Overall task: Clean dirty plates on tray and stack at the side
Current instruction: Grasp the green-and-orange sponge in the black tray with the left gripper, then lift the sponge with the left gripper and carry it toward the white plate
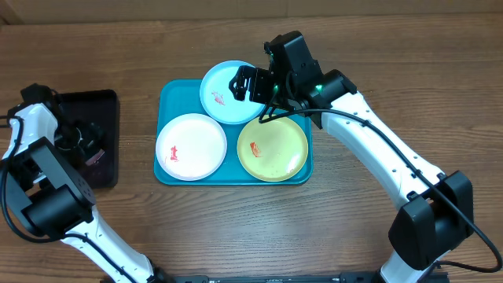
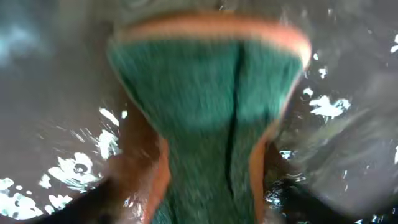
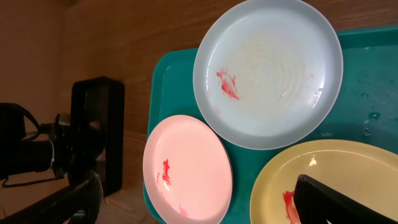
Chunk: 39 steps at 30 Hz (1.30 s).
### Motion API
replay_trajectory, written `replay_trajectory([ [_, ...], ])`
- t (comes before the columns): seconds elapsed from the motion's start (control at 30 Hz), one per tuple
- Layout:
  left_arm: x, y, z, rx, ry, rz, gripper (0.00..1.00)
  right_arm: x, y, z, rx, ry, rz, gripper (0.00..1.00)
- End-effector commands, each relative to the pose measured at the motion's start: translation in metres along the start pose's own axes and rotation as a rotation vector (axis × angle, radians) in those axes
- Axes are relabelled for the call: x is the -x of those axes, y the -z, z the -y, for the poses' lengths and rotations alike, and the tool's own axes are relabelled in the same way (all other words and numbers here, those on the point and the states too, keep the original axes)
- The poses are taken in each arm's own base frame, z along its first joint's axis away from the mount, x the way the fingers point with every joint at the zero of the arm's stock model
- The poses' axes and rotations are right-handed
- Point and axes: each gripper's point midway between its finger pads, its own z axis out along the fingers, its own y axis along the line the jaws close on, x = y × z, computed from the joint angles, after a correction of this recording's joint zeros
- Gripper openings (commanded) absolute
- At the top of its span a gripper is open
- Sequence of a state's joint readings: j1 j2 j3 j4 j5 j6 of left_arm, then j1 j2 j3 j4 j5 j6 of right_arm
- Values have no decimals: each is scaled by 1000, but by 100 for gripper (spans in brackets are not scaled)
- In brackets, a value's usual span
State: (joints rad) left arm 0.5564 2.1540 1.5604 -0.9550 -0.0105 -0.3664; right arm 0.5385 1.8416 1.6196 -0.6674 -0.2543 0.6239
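Note:
The turquoise tray (image 1: 169, 94) holds three plates, each with a small red smear. The light blue plate (image 1: 218, 98) is at the back, the white plate (image 1: 191, 147) front left and the yellow-green plate (image 1: 275, 149) front right. My right gripper (image 1: 250, 83) is open and empty above the right part of the light blue plate. The right wrist view shows the light blue plate (image 3: 267, 68), white plate (image 3: 186, 168), yellow-green plate (image 3: 323, 165) and tray (image 3: 373, 81), with the jaws (image 3: 205, 202) wide apart. My left gripper (image 1: 78, 140) is over the black tray, closing on a green and orange sponge (image 2: 211, 93).
A smaller black tray (image 1: 106, 102) sits left of the turquoise tray and also shows in the right wrist view (image 3: 96, 124). In the left wrist view its surface (image 2: 62, 168) looks wet and glossy. Bare wooden table (image 1: 393, 86) surrounds both trays.

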Motion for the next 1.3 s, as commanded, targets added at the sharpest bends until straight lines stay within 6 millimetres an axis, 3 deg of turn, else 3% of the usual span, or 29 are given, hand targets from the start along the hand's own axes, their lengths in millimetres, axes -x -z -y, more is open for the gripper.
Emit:
replay_trajectory([
  [0.0,-19,-22,1,1,-11,-83,29,8,8,-10,17,16,33,100],
  [0.07,-15,-23,3,-5,-11,-66,6,8,8,-10,17,16,32,100],
  [0.13,-9,-23,4,-12,-11,-40,5,8,8,-10,17,16,32,100],
  [0.2,4,-23,6,-12,-11,15,100,8,8,-10,16,16,32,100],
  [0.4,40,-19,-8,84,-1,175,100,8,8,-10,16,15,32,100],
  [0.57,46,-18,-13,120,1,209,97,8,8,-10,17,16,33,100],
  [0.6,46,-18,-13,120,1,210,79,8,8,-10,17,16,33,100],
  [0.63,47,-18,-13,120,1,211,45,8,8,-10,17,16,33,100],
  [0.7,47,-18,-14,123,3,214,4,8,8,-10,17,16,32,100],
  [0.83,48,-17,-15,133,3,217,5,8,8,-10,15,15,31,100],
  [0.87,47,-17,-16,135,3,213,22,8,8,-10,15,15,30,100],
  [0.93,42,-18,-17,138,0,194,94,8,8,-10,15,15,30,100],
  [0.97,40,-19,-18,142,-1,184,100,8,8,-10,15,15,30,100],
  [1.17,15,-22,-20,139,-12,78,99,8,8,-10,15,15,30,100],
  [1.27,4,-23,-13,94,-15,26,46,8,8,-10,15,16,32,100],
])
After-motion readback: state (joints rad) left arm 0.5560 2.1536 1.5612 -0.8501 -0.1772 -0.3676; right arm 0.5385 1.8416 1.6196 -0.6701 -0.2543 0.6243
